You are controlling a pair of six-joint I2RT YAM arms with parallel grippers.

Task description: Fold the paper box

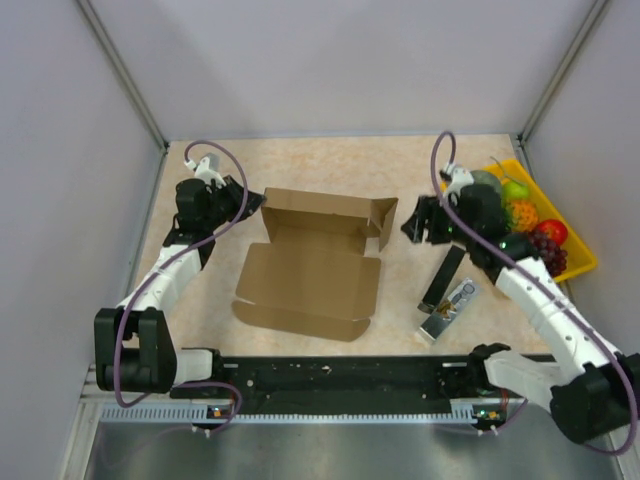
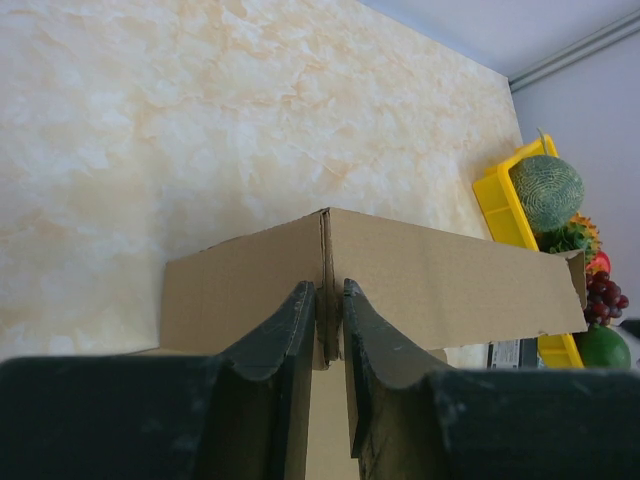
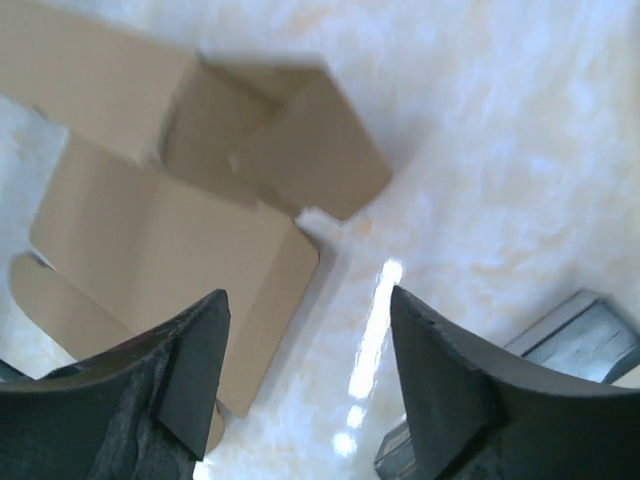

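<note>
The beige marbled table (image 1: pixel 330 165) carries the paper box (image 1: pixel 310 270) at its centre, partly erected, with the rear wall upright. The left gripper (image 2: pixel 330 298) is pinched tight on the box's rear left corner edge. The right gripper (image 3: pixel 308 300) hangs spread wide and empty, just beside the box's right end flap and not touching it.

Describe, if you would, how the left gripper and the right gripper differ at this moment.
The left gripper is shut on the paper box, pinching an upright wall at its far-left corner; the right gripper is open with nothing between its fingers. The left gripper touches the cardboard, while the right gripper hangs over bare table beside the box's right end, apparently clear of it. Both have dark fingers and face the box.
</note>
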